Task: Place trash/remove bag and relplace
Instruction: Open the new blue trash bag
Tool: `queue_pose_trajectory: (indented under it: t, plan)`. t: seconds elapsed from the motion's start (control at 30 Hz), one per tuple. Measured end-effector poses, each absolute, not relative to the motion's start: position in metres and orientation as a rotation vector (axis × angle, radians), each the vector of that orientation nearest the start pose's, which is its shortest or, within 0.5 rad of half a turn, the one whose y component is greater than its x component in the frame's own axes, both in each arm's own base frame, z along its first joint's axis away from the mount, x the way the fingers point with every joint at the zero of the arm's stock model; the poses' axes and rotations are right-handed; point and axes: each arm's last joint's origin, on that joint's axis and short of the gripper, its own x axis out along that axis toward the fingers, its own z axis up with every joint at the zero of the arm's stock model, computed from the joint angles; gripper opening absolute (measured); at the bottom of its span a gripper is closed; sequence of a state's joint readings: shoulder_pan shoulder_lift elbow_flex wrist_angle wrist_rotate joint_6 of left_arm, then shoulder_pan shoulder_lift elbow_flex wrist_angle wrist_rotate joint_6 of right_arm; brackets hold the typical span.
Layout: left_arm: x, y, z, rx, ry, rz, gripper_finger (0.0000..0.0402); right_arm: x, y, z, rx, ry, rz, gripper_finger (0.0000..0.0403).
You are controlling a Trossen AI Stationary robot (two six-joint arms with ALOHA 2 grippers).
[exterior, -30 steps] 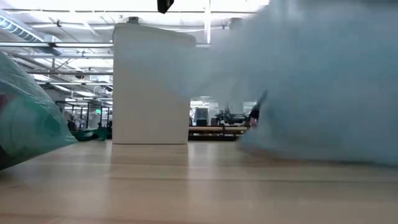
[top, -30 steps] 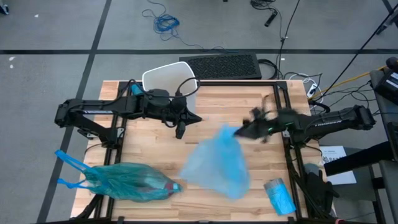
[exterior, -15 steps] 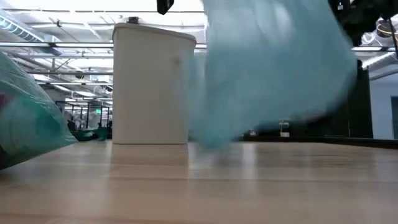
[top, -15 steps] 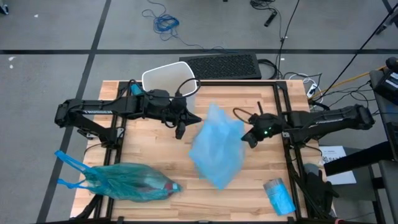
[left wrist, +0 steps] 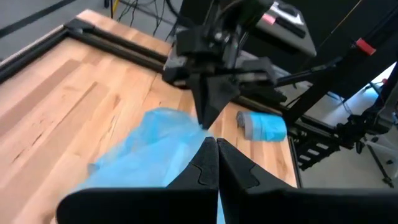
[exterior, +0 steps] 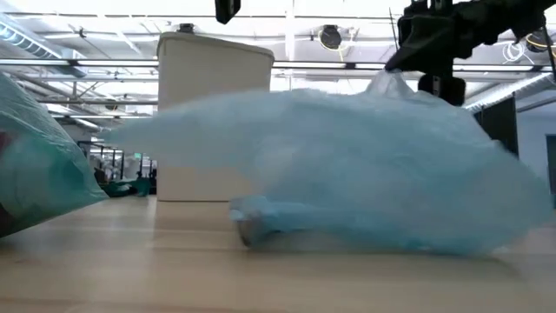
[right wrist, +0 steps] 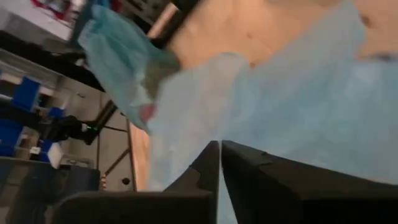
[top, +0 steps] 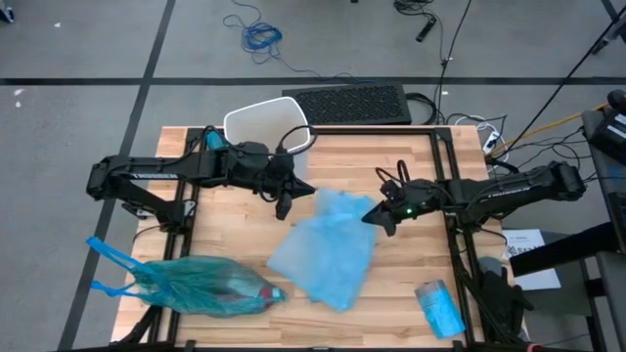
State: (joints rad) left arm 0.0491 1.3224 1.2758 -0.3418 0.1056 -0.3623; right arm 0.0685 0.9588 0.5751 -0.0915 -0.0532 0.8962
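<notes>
A pale blue empty bag [top: 328, 249] lies billowed over the table's middle, with my right gripper [top: 377, 217] shut on its far right end. My left gripper [top: 285, 205] hangs shut above the table beside the bag's far left edge, touching nothing. The white bin [top: 266, 122] stands upright at the table's far edge with no bag in it. A filled teal bag [top: 201, 286] lies on its side at the near left. The trash shows only as dark and reddish shapes through its plastic. My right gripper pinches the bag's gathered top [exterior: 387, 85] between its two fingers, coming from the table's right and slanting down. That end is held up above the table. The rest of the bag spreads out slack below it, and its lower part [exterior: 261, 228] rests on the wood.
A roll of blue bags [top: 439, 308] lies at the near right corner. Black frame rails [top: 445, 176] run along the table's sides and far edge. Bare wood shows between the bin and the pale bag, and along the near edge.
My right gripper has shaken the pale blue bag while coming down a little, turning at the wrist. The bag swung up toward the bin. It has now come down and spread out wider toward the table's near left.
</notes>
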Motion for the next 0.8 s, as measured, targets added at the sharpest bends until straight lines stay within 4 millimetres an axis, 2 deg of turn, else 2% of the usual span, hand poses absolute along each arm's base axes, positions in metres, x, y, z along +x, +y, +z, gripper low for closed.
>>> queue_pose_trajectory:
  t: [0.1, 0.2, 0.37, 0.47, 0.6, 0.7, 0.8]
  plan:
    - [0.29, 0.006, 0.367, -0.419, 0.447, -0.02, 0.0, 0.206, 0.016, 0.246, 0.853, 0.428, -0.062, 0.0042]
    - [0.287, -0.004, 0.361, -0.44, 0.529, -0.098, 0.0, 0.208, 0.016, 0.25, 0.847, 0.389, -0.037, 0.0097]
    - [0.281, -0.024, 0.34, -0.559, 0.698, -0.172, 0.0, 0.21, 0.016, 0.256, 0.867, 0.324, -0.008, 0.0202]
    - [0.277, -0.035, 0.325, -0.599, 0.794, -0.194, 0.0, 0.21, 0.016, 0.256, 0.888, 0.324, -0.016, 0.0248]
    - [0.271, -0.04, 0.288, -0.705, 0.915, -0.123, 0.0018, 0.211, 0.013, 0.254, 0.889, 0.333, -0.038, 0.0274]
    - [0.266, -0.038, 0.263, -0.781, 0.977, -0.061, 0.0056, 0.212, 0.012, 0.253, 0.89, 0.335, -0.048, 0.0275]
    - [0.265, -0.038, 0.244, -0.847, 0.962, -0.054, 0.0104, 0.212, 0.01, 0.253, 0.891, 0.331, -0.053, 0.0268]
